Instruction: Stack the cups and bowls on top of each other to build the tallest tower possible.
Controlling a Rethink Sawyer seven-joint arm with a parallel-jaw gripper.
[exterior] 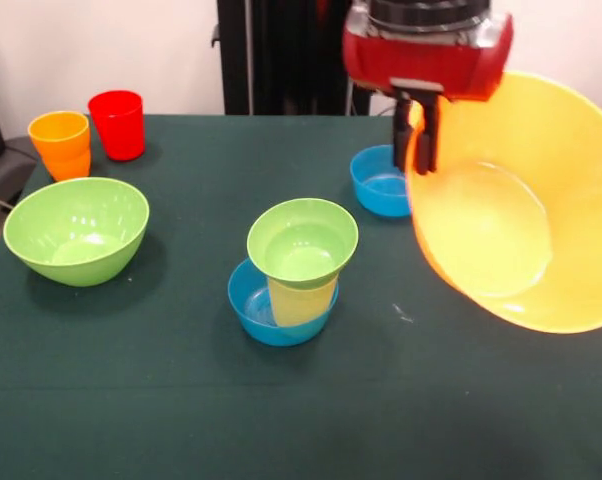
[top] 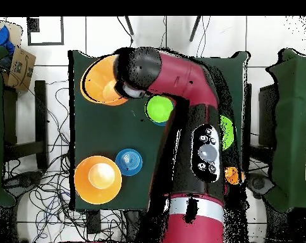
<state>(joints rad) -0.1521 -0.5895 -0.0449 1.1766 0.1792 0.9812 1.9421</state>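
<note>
while the gripper (exterior: 428,135) pinches its rim, large orange bowl (exterior: 521,210): held tilted, off the table
tower (exterior: 296,270): farther back, lower, toward picture left of the fingers
far corner: orange and red cups (exterior: 89,135)

Arm (top: 187,114) extended, pincer (exterior: 422,135) clamped shut

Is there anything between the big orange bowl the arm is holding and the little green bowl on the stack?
Nothing visible. The gripper holds the large orange bowl tilted, beside the small green bowl, with only bare table between them.
</note>
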